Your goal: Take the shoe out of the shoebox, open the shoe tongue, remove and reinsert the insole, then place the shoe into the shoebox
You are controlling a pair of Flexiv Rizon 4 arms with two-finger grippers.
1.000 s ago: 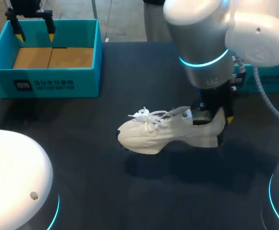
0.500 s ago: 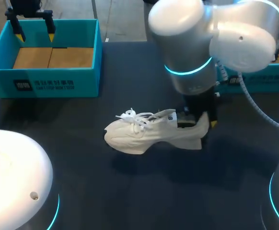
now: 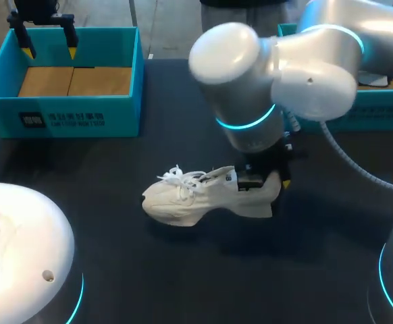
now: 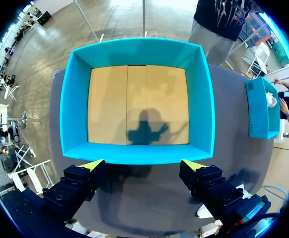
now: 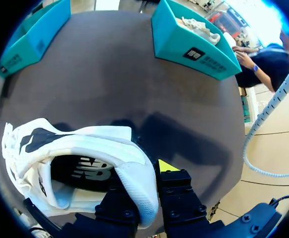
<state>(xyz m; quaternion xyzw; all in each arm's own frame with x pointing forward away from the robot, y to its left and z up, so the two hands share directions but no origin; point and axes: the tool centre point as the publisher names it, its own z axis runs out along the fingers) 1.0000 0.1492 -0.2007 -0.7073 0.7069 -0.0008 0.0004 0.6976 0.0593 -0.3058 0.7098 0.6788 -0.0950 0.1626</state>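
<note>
My right gripper (image 3: 269,183) is clamped on the heel of the shoe (image 3: 190,197), mid-table, toe toward 9 o'clock. My left gripper (image 4: 143,167) hangs with fingers apart over the shoebox (image 3: 61,118), at 10 o'clock from the shoe.

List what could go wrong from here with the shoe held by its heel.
The right gripper pinches only the heel rim of the shoe; the toe sticks far out, so it may pivot or slip.
Loose laces stick up and could catch on a finger.
The left gripper hovers open over the shoebox; the arms might clash there.
</note>
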